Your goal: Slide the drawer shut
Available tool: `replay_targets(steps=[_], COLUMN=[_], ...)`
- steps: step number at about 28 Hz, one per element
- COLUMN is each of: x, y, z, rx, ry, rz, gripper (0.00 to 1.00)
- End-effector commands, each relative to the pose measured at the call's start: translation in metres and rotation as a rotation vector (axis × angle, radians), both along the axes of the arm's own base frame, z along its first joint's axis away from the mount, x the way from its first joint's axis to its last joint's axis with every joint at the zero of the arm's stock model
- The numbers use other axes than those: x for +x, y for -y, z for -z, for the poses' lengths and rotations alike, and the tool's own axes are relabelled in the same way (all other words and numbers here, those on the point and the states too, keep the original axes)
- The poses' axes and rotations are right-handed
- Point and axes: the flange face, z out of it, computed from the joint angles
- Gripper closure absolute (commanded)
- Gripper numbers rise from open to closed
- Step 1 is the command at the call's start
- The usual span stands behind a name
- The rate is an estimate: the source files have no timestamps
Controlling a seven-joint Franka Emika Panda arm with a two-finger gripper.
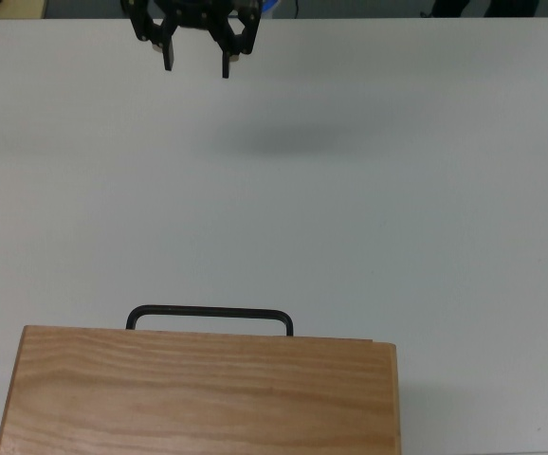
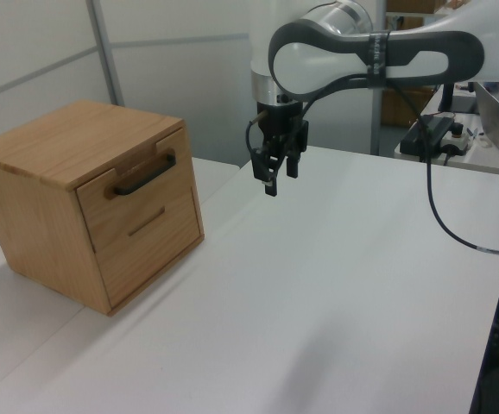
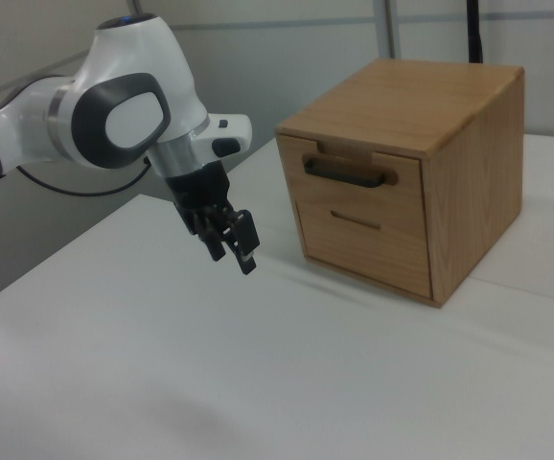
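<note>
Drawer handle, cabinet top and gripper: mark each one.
drawer handle (image 2: 145,175), left view, middle of the black bar.
cabinet top (image 1: 198,389), top view, grained board.
gripper (image 1: 197,63), top view, between its open fingertips.

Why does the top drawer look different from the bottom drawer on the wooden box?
The top drawer has a black U-shaped handle that sticks out in front; the bottom drawer shows only a thin, flat strip for a grip. The top drawer is the shorter one, and the bottom drawer's front is taller. Both are the same light wood as the cabinet, and both sit pushed in, flush with its front. The robot's hand hangs apart from both.
</note>
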Motion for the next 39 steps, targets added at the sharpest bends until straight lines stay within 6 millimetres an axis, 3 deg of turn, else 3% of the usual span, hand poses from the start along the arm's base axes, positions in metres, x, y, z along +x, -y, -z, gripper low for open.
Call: replay_targets(steps=[1, 39], x=[-0.022, -0.021], y=[-0.003, -0.003], z=[0.007, 0.018], rx=[-0.019, 0.006], ry=[-0.027, -0.079], rz=[-0.026, -0.075], gripper=[0.00, 0.00])
